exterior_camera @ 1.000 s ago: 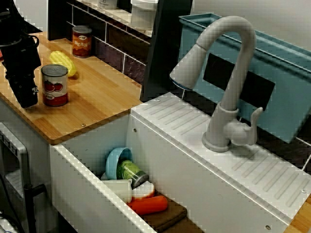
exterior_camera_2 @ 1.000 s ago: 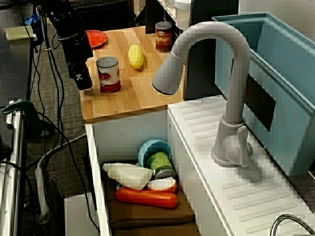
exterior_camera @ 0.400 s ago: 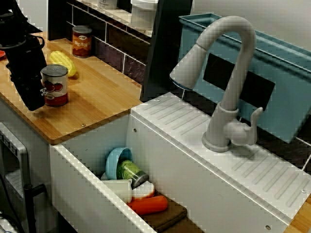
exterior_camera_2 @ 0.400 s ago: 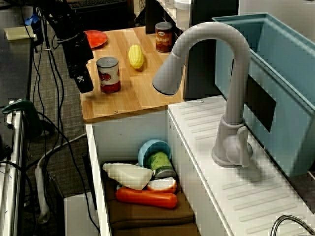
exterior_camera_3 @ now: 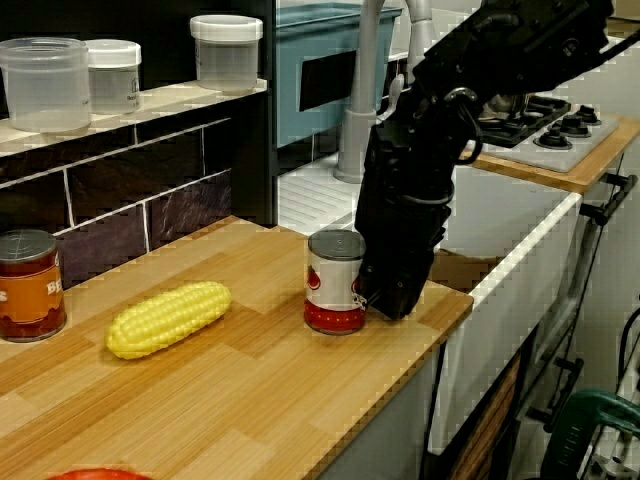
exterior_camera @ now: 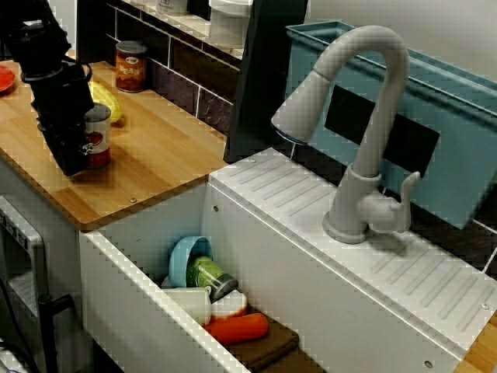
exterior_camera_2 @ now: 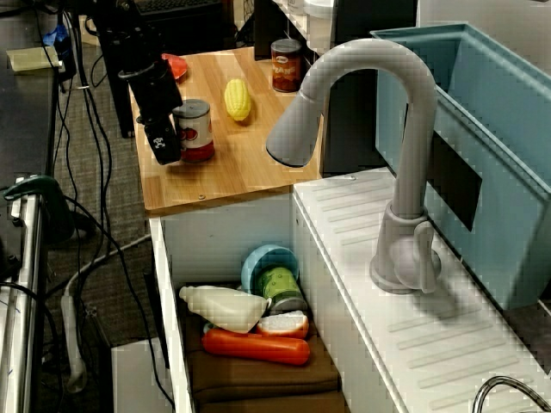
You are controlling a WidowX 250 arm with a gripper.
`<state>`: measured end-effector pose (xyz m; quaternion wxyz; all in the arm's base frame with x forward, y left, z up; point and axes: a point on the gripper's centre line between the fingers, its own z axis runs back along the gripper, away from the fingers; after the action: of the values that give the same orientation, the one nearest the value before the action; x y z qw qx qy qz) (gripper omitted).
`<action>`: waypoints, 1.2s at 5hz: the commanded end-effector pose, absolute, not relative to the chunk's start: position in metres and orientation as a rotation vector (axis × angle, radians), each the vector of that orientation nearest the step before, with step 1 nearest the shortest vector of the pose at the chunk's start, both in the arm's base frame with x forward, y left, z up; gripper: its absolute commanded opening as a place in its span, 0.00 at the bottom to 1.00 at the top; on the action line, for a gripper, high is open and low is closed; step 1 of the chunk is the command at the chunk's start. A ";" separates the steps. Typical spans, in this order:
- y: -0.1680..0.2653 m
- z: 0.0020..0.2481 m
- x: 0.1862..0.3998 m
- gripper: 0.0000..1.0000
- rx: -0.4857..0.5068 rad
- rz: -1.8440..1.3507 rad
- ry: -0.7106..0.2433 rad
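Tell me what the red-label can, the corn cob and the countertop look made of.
Red-label can: metal, judging by the dull silvery rim and lid; the wrap looks like printed paper or film, glossy.
Corn cob: likely plastic or rubber, uniform yellow with a slight sheen, too regular for real.
Countertop: wood or wood-look laminate, planked grain, satin finish; cannot tell which.

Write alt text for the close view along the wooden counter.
A black gripper hangs right beside a red-and-white can near the edge of a wooden counter. A corn cob lies left of it, and a second can stands by the tiled wall.
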<state>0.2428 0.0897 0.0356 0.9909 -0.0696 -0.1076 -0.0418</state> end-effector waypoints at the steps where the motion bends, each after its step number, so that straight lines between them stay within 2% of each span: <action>1: 0.091 0.045 0.262 0.00 -0.075 -0.172 -0.236; 3: 0.082 0.041 0.285 0.00 -0.028 -0.198 -0.250; 4: 0.083 0.036 0.306 0.00 -0.007 -0.187 -0.242; 6: 0.086 0.045 0.321 0.00 0.024 -0.232 -0.232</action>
<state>0.3136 0.0820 0.0342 0.9882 0.0043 -0.0979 -0.1174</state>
